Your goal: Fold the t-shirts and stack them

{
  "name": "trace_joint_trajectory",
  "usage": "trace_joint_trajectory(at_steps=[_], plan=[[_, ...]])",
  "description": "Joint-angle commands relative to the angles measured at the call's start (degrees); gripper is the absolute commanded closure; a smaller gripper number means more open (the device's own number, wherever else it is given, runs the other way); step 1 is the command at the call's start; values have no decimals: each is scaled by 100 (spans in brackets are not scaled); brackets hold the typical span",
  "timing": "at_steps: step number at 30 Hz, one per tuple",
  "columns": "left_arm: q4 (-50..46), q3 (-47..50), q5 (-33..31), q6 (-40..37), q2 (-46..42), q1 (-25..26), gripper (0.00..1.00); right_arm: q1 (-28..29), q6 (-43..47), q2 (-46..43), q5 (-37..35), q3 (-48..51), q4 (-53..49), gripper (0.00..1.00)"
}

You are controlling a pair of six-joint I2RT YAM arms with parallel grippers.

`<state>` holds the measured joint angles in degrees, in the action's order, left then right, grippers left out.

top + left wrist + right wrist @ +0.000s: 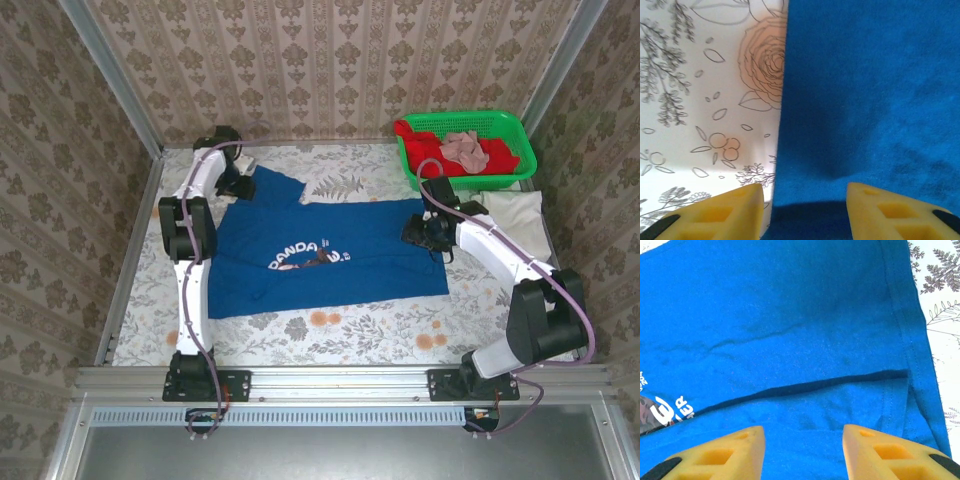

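The royal-blue cloth t-shirt (320,255) with white lettering lies spread at centre frame on the floral-covered worktop (350,335). The left gripper (805,187) at its upper-left edge and the right gripper (802,429) at its right hem stand part-open (nothing clamped).

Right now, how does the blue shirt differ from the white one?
The blue shirt lies spread wide mid-table; the white shirt is a small bundle beside the basket. The blue shirt carries a chest print; the white shirt looks plain. Both are soft cloth resting on the table.
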<state>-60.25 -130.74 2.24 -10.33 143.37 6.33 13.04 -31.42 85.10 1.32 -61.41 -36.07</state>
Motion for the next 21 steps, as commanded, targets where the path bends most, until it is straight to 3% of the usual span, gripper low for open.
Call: trace_joint_trajectory(at_steps=[1,6,8,13,21], plan=[[-386,-133,-47,20,219,-19,53,36,-78,-177,-7,58,-150,55],[-528,-95,-56,184,349,-18,53,32,-135,-183,-111,72,-153,55],[-549,-53,-24,225,349,-24,63,27,-169,-178,-149,75,-146,55],[-436,199,-13,337,189,26,100,-73,-166,-39,-282,-46,-94,57],[139,1104,-101,451,-478,173,100,-120,208,1270,-703,-1167,204,58]])
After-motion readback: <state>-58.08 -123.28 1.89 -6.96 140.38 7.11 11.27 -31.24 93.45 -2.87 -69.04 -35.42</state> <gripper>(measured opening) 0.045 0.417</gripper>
